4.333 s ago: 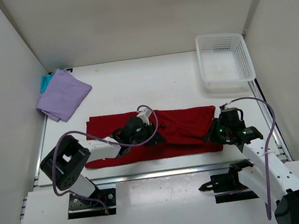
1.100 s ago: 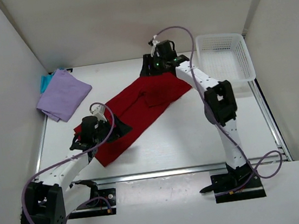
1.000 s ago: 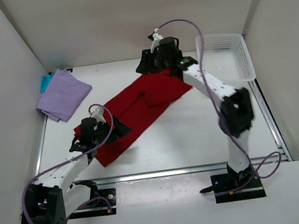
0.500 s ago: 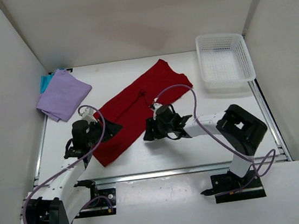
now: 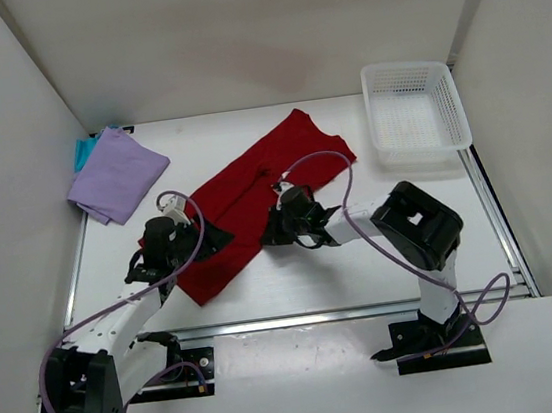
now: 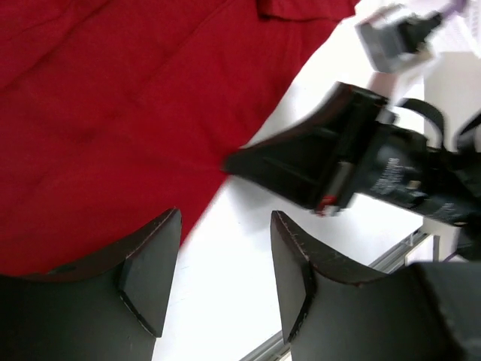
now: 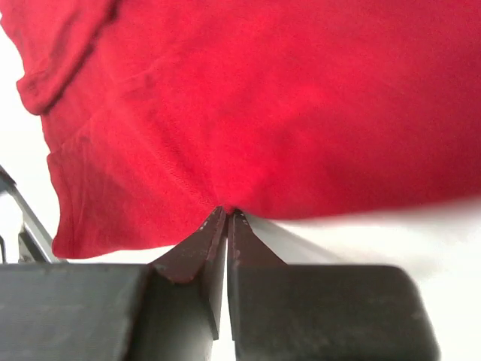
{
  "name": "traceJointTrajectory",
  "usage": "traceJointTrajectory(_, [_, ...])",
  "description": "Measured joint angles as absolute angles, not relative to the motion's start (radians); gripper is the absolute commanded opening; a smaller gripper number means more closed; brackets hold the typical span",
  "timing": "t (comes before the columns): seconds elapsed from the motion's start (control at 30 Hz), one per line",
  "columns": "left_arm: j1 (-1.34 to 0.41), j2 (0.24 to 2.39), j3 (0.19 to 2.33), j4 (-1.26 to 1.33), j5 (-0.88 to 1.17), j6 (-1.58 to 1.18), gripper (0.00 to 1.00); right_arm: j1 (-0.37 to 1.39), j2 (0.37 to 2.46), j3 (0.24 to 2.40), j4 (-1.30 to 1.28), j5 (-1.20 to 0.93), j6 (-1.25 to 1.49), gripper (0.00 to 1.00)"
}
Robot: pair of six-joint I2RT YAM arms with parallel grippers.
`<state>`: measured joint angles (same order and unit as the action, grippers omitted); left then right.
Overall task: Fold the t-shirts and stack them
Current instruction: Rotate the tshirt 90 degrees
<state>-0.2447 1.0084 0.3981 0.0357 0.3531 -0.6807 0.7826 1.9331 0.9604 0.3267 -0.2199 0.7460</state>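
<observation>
Overhead, red t-shirt [image 5: 254, 194]: spread on a diagonal across the table [image 5: 364, 266], from near the far middle down toward my left gripper [image 5: 212, 240].
Lavender t-shirt [image 5: 116, 173]: folded at the far left corner, on top of the teal t-shirt [image 5: 80, 153] (only a sliver shows).
Basket [image 5: 416, 114]: far right corner, well apart from the shirts.
Left wrist, my left fingers [image 6: 154, 271]: parted with nothing between them, above the red shirt's edge; my right gripper [image 6: 233, 162] shows tip-on against that same edge.
Right wrist, my right fingers [image 7: 192, 259]: pressed together, pinching the red shirt's near edge, the cloth puckered at the tips.
</observation>
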Motion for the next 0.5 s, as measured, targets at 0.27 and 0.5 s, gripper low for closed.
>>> traceJointTrajectory(0.27, [-0.323, 1.056, 0.412, 0.018, 0.309, -0.651, 0.65, 0.471, 1.534, 0.596, 0.144, -0.336, 0.624, 0.44])
traceJointTrajectory(0.5, [-0.377, 1.064, 0.414, -0.018, 0.244, -0.627, 0.69, 0.303, 1.338, 0.543, 0.035, -0.329, 0.551, 0.6])
